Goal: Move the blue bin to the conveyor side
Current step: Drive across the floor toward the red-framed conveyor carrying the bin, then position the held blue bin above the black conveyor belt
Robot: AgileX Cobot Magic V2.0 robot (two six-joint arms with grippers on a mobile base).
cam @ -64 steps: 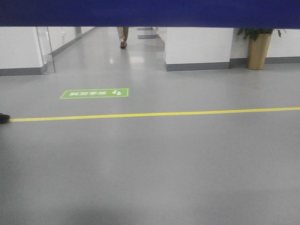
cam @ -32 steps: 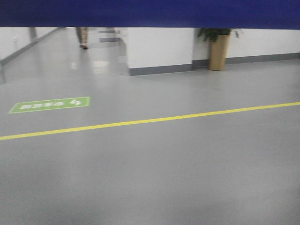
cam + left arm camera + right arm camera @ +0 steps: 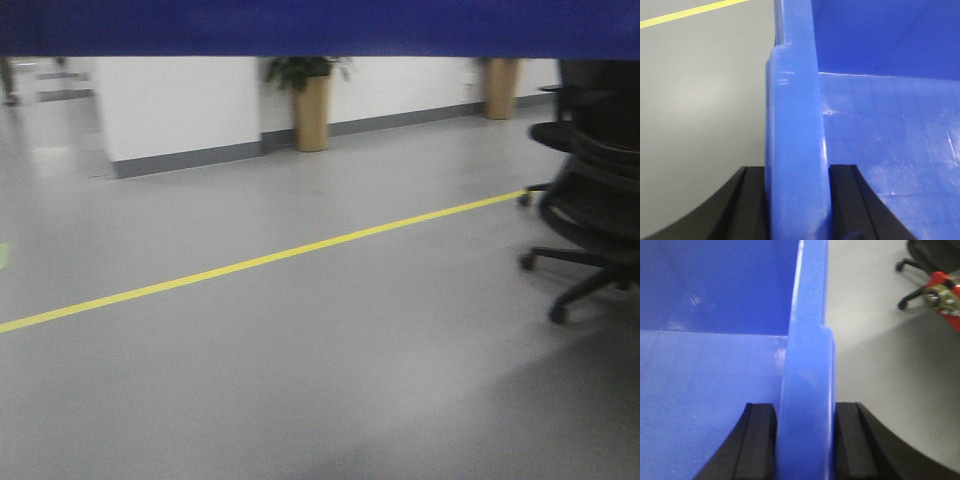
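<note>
dim light, blurred front view, glare on blue bin [image 3: 796, 130]

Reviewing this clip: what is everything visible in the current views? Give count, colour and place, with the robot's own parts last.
blue bin: one, glossy blue, side walls fill both wrist views; the blue band across the top of the front view is likely its edge
floor: one, grey, under everything
floor line: one, yellow, slanting across the floor ahead
wall: one, white with a grey base strip, at the back
plant pots: two, tan, along the wall; second pot further right
office chairs: two, black, on wheels, right side
red part: one, red with metal, right edge of right wrist view; unclear what it is
left hand: one, black, shut on a bin wall
right hand: one, black, shut on a bin wall
</note>
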